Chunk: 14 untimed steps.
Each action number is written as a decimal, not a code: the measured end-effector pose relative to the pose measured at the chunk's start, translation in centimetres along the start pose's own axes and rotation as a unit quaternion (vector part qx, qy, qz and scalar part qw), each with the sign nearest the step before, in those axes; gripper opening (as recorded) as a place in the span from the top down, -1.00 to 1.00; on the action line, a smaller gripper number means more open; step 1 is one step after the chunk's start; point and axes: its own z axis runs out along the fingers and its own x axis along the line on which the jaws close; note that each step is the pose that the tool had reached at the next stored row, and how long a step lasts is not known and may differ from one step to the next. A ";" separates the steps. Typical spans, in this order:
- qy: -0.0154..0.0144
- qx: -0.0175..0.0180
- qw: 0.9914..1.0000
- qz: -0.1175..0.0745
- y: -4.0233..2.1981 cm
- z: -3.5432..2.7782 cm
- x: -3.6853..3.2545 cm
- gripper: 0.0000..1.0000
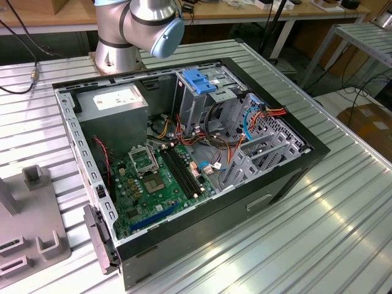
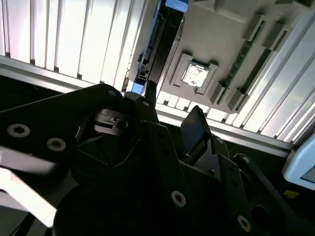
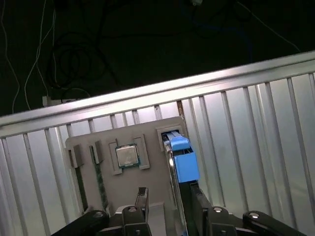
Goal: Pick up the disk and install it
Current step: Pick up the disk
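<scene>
The disk [image 3: 183, 160] stands on edge in a slot of a grey holder block [image 3: 147, 142], its blue plastic rail facing up. In the second wrist view the disk [image 2: 156, 54] is a dark slab with a blue end. My gripper [image 3: 168, 194] hovers above it, open. One of its black fingers [image 3: 141, 199] is on each side of the disk's line, and in the second wrist view the gripper [image 2: 171, 105] has bare table showing through the gap. Nothing is held.
The holder block also carries a processor chip [image 3: 127, 156] and a memory stick [image 3: 101, 184]. The block [image 1: 30, 236] sits at the exterior view's left on the slatted metal table [image 1: 318, 233]. The open computer case [image 1: 184, 159] has a blue-latched drive cage [image 1: 197, 82] and a power supply [image 1: 116, 101].
</scene>
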 end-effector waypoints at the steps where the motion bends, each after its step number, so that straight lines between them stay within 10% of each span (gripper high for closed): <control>1: 0.000 0.000 1.000 -0.013 0.01 0.12 -0.02 0.04; 7: -0.002 0.000 1.000 -0.021 1.36 0.73 -0.69 0.04; 14: -0.003 0.000 1.000 -0.021 1.44 1.42 -0.91 0.04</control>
